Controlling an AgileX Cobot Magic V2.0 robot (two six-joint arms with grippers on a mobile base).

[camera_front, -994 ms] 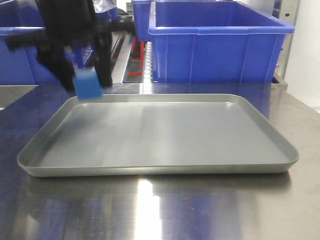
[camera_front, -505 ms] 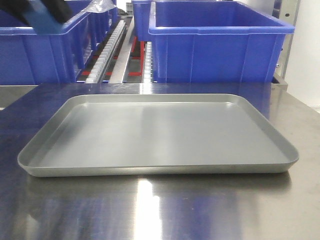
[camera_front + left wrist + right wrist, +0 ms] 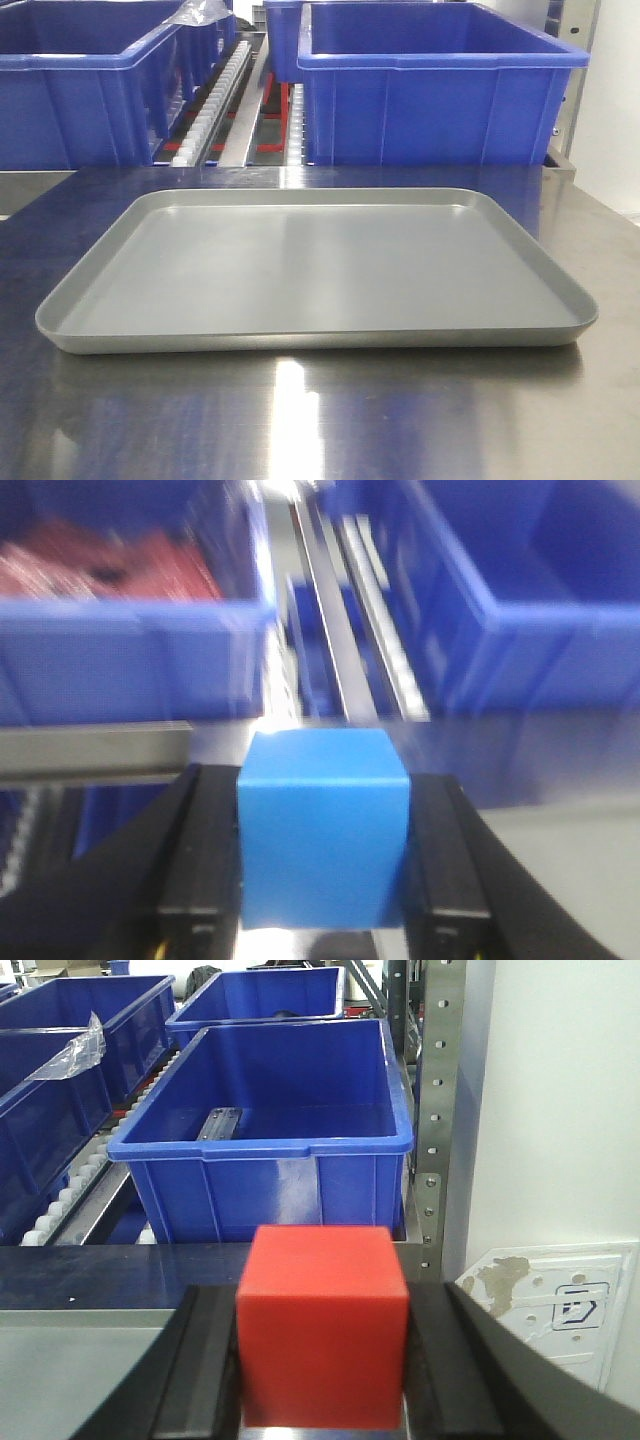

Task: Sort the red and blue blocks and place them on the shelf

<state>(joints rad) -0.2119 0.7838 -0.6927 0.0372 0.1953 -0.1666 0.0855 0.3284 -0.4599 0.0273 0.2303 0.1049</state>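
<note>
My left gripper (image 3: 322, 790) is shut on the blue block (image 3: 322, 830), held up in front of the shelf's rails (image 3: 345, 630); this view is blurred. My right gripper (image 3: 322, 1295) is shut on the red block (image 3: 322, 1325), held above the table well short of the right-hand blue bin (image 3: 262, 1130). The shelf's roller rails (image 3: 225, 90) run back between the bins in the front view. Neither gripper nor block shows in the front view.
A shallow grey tray (image 3: 310, 335) lies on the shiny steel tabletop (image 3: 300, 420). Large blue bins (image 3: 435, 90) stand on the shelf behind it, another at the left (image 3: 70, 100). A steel shelf upright (image 3: 440, 1090) and a white wall (image 3: 560, 1110) are at the right.
My left gripper with the blue block rose from the tray's far left corner, moved up and left, and left the front view. The tray and bins have not moved.
</note>
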